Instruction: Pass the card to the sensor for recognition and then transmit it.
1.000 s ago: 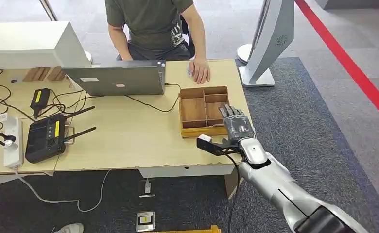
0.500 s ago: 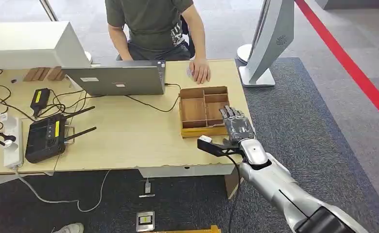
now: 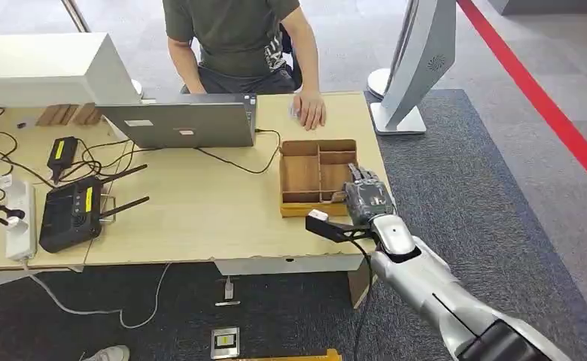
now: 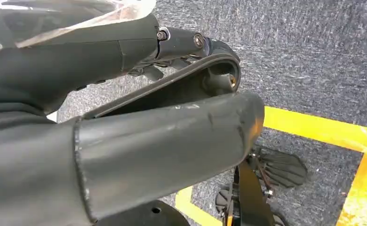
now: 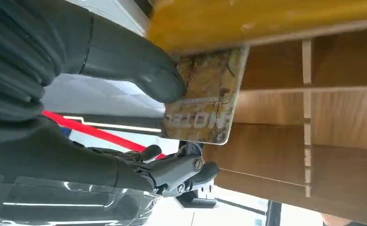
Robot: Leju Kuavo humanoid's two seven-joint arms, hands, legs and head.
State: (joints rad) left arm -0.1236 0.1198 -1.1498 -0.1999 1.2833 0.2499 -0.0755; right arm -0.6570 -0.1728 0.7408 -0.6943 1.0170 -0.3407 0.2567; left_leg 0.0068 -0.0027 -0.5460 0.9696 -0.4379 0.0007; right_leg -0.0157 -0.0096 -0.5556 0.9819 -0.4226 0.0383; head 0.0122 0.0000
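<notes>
My right hand hangs over the near right corner of a wooden divided tray on the table. In the right wrist view this hand holds a mottled brown card with pale lettering, my thumb pressing on its face. The card stands on edge against the tray's yellowish wall, over the wooden compartments. In the left wrist view my left hand hangs over dark carpet with nothing in it and its fingers apart.
A person sits at the far side with a hand on the table, behind an open laptop. A black controller, cables and a power strip lie at the left. A white stand rises beyond the table's right end.
My right hand has barely moved, and the wooden tray has shifted a little toward the table's near edge. The person has not moved.
</notes>
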